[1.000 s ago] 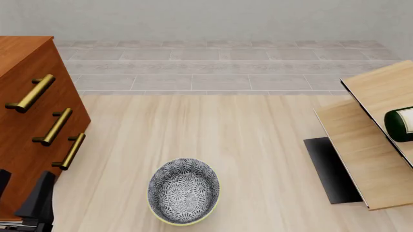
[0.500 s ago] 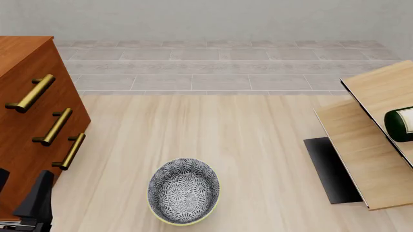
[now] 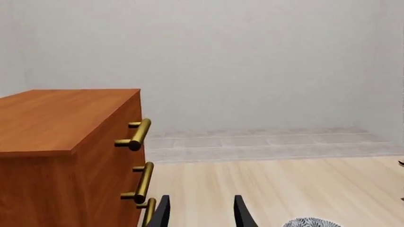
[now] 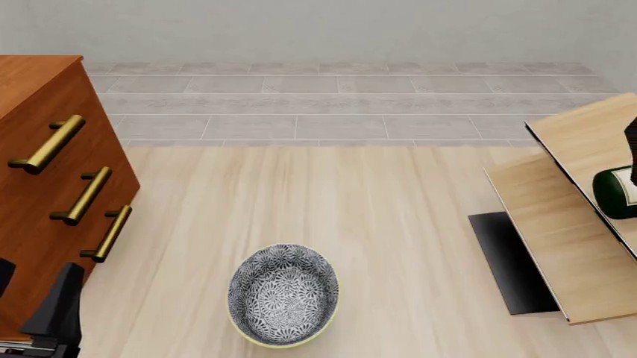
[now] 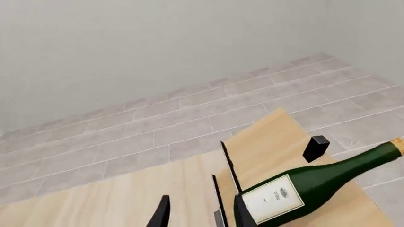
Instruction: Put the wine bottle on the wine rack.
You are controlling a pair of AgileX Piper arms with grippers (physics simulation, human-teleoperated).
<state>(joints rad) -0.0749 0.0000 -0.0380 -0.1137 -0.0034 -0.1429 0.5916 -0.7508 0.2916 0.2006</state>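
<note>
The wine bottle [image 5: 319, 179], dark green with a white label and tan cork, lies on its side on the wine rack [image 5: 271, 142], a set of slanted pale-wood panels. In the front view only the wine bottle's [image 4: 615, 192] base end shows at the right edge, on the wine rack [image 4: 553, 224]. My right gripper [image 5: 202, 215] is open above the rack's near edge, one fingertip in front of the bottle's label end and nothing between the fingers. My left gripper [image 4: 35, 291] is open and empty at the near left, beside the cabinet.
A reddish-brown drawer cabinet [image 4: 45, 186] with brass handles stands on the left. A patterned grey-white bowl [image 4: 283, 294] sits near the front middle. The rack's black base [image 4: 508, 261] lies on the table. A dark piece of the right arm [image 4: 631, 138] shows at the right edge.
A dark piece of the right arm has come into the front view at the right edge above the bottle. The bottle, the bowl and the left gripper stay put.
</note>
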